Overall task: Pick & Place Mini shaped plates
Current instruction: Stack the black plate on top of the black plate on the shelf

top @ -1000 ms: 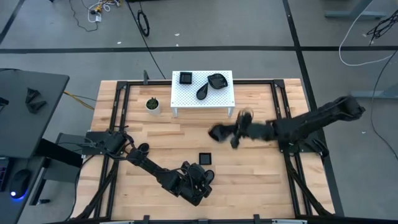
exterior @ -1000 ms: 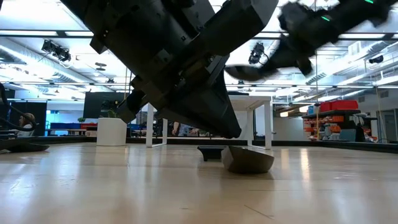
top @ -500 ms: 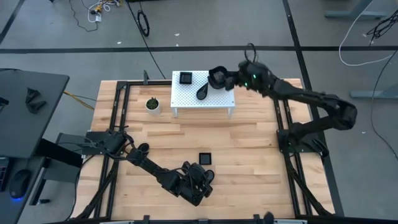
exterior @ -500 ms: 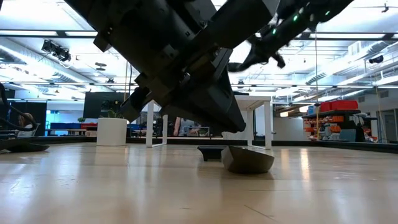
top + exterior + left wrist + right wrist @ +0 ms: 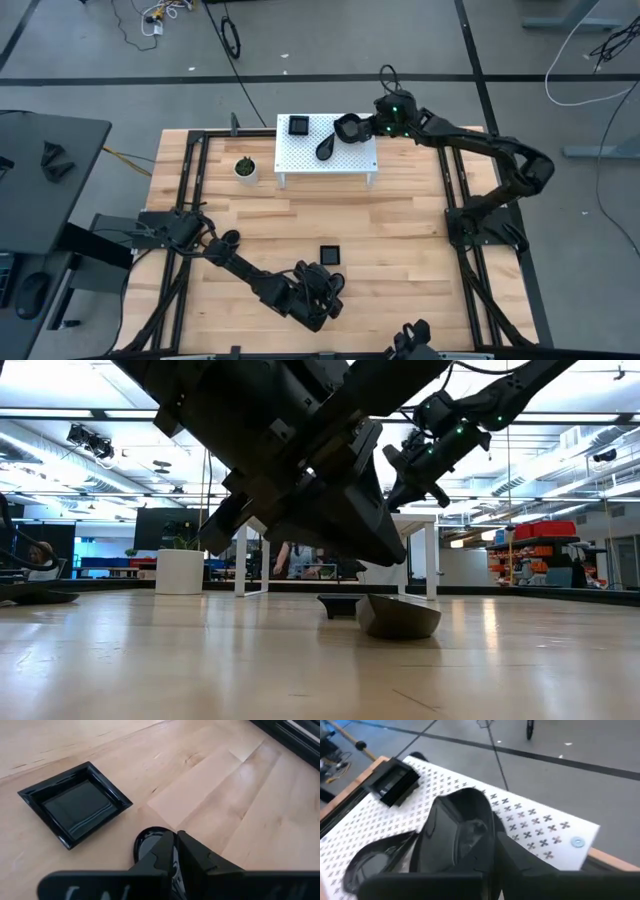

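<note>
My right gripper (image 5: 356,127) is shut on a black leaf-shaped mini plate (image 5: 452,827) over the white perforated stand (image 5: 345,160) at the table's far side. On the stand lie a teardrop plate (image 5: 326,148) and a square plate (image 5: 298,125). My left gripper (image 5: 327,292) is near the table's front edge, shut on nothing, above a rounded black plate (image 5: 147,840). Another square plate (image 5: 75,805) lies flat on the wood just beyond it. My left gripper holds its two closed fingers above the rounded plate, slanting down from the near side. In the low view the plate (image 5: 400,618) lies flat on the table, clear below the fingers. My right gripper pinches the leaf-shaped plate's rim (image 5: 487,837) between its two fingers, slanting down from the table's right. The plate is tilted over the stand's top. Whether it touches the stand or the teardrop plate (image 5: 375,862), I cannot tell.
A small white pot with a green plant (image 5: 245,168) stands left of the stand. Black frame rails (image 5: 190,200) run along the table's left and right sides. Bare wood (image 5: 400,230) lies between the stand and the near square plate.
My right gripper has swung from above the table's middle right toward the far edge, carrying the leaf-shaped plate, and now holds it over the white stand's right part.
</note>
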Robot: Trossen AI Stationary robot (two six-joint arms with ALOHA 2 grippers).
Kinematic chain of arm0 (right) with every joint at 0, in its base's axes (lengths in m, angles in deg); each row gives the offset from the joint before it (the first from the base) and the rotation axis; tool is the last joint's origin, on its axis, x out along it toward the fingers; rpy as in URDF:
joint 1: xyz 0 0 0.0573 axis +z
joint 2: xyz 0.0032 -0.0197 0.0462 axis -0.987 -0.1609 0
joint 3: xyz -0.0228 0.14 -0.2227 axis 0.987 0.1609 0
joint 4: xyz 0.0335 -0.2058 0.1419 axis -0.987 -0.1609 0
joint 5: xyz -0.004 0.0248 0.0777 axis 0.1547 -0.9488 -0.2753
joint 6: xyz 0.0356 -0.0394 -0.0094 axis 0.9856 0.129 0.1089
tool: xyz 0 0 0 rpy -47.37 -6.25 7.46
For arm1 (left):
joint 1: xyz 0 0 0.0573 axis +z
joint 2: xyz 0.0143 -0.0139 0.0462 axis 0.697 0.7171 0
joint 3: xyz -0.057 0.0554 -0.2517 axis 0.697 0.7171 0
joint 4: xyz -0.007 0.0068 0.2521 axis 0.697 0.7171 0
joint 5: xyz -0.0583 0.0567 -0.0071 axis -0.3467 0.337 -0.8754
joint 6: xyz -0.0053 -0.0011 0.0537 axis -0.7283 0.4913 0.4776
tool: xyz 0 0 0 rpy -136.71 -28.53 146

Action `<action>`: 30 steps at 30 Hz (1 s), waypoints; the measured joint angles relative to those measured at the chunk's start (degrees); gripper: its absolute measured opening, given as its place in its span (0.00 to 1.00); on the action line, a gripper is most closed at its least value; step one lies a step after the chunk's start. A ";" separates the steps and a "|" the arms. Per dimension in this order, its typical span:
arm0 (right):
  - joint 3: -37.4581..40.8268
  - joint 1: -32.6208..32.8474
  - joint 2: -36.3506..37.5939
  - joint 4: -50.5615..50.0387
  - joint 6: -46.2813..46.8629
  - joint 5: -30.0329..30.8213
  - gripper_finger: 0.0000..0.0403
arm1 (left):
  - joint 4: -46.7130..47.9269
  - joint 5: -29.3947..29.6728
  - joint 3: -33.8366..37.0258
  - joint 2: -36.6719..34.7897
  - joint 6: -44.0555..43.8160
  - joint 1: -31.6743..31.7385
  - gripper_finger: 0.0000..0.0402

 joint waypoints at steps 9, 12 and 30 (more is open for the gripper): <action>0.00 0.10 7.27 -1.61 -8.12 -0.62 0.28 | -0.31 -0.03 0.00 0.00 0.00 0.00 0.07; 0.00 2.31 12.72 -3.65 -11.72 -0.47 0.34 | -0.31 0.10 0.00 0.00 0.02 0.02 0.07; 36.87 58.13 36.03 15.19 1.42 8.54 0.28 | 8.84 3.20 -0.07 -5.94 -2.92 -0.66 0.07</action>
